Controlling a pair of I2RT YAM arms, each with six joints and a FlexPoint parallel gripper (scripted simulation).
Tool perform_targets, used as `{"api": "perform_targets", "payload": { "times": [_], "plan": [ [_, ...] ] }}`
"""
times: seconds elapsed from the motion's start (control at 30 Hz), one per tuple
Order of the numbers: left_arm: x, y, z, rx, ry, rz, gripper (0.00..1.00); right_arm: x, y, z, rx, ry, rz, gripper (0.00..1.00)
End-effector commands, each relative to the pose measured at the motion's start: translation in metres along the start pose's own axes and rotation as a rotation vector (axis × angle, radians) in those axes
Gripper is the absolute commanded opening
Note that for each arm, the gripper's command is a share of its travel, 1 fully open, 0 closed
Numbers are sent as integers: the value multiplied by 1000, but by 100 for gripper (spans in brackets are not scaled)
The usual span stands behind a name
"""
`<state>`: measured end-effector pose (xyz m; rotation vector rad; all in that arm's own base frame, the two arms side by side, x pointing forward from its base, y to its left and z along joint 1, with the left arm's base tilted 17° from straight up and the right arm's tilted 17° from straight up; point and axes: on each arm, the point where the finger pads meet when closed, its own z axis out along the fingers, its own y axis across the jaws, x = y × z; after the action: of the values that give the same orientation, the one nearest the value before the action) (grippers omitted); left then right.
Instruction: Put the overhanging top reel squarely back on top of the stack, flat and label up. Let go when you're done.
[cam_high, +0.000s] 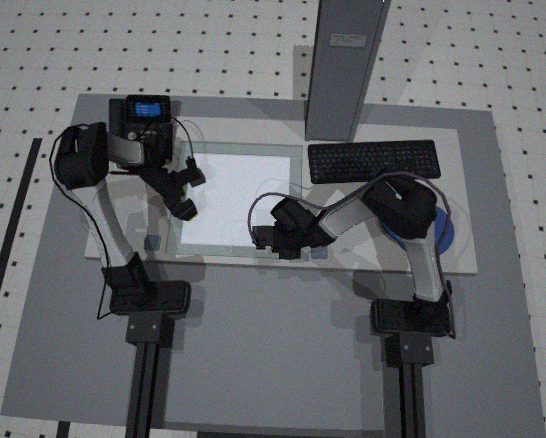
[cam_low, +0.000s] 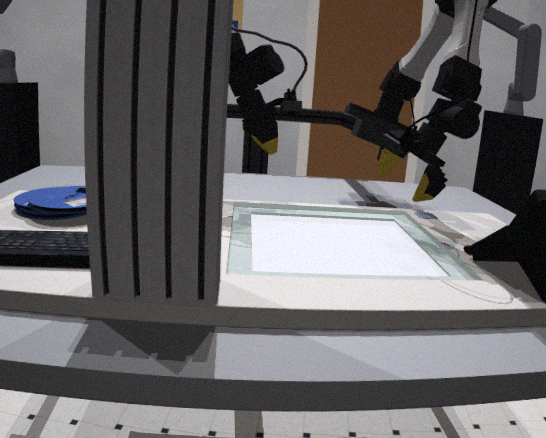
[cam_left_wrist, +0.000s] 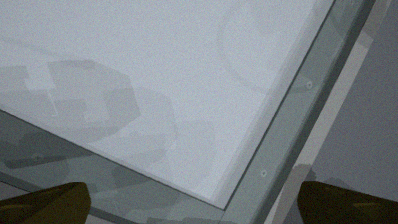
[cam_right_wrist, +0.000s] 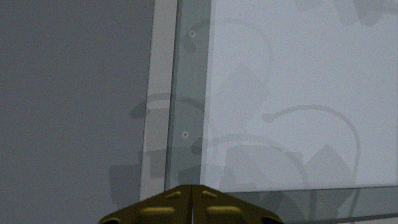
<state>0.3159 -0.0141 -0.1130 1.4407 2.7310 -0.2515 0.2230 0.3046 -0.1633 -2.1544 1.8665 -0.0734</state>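
Observation:
A stack of blue reels (cam_high: 444, 231) (cam_low: 47, 199) lies at the right of the table in the top view, partly hidden by the right arm. In the exterior view the pillar cuts off part of it; the top reel shows a white label patch, and its exact offset is hard to tell. My left gripper (cam_low: 406, 176) (cam_left_wrist: 194, 192) is open and empty above the white panel's corner. My right gripper (cam_low: 270, 146) (cam_right_wrist: 192, 194) is shut with its fingertips together and nothing between them, above the panel's near edge, away from the reels.
A glass-bordered white panel (cam_high: 235, 200) (cam_low: 325, 245) lies mid-table. A black keyboard (cam_high: 372, 161) (cam_low: 45, 242) lies behind the reels in the top view. A tall grey pillar (cam_high: 335, 85) (cam_low: 155, 150) stands at the back beside it. A desk phone (cam_high: 148, 110) stands back left.

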Motion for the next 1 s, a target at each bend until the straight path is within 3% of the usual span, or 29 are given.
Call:
{"api": "perform_targets", "payload": {
  "times": [0.0, 0.17, 0.3, 0.4, 0.47, 0.53, 0.73, 0.97],
  "plan": [
    [-4, 4, -2, -18, -9, 2, 100, 42, -14, -22, -70, 185, 40, 0],
    [-22, 13, -4, -103, -37, -10, 100, 110, -42, -41, -151, 409, 166, 0],
    [-57, 16, -5, -214, -97, -10, 100, 158, -65, -53, -208, 570, 272, 0],
    [-91, 11, -5, -294, -164, -6, 100, 183, -82, -61, -231, 651, 329, 0],
    [-91, 11, -5, -294, -164, -6, 100, 183, -82, -61, -231, 651, 329, 0],
    [-119, 1, -7, -349, -230, 0, 100, 201, -93, -67, -250, 711, 368, 0],
    [-209, -77, -14, -424, -492, 51, 100, 245, -128, -77, -278, 830, 474, 0],
    [-256, -172, -27, -373, -722, 102, 100, 282, -154, -84, -306, 932, 556, 0]
  ]
}}
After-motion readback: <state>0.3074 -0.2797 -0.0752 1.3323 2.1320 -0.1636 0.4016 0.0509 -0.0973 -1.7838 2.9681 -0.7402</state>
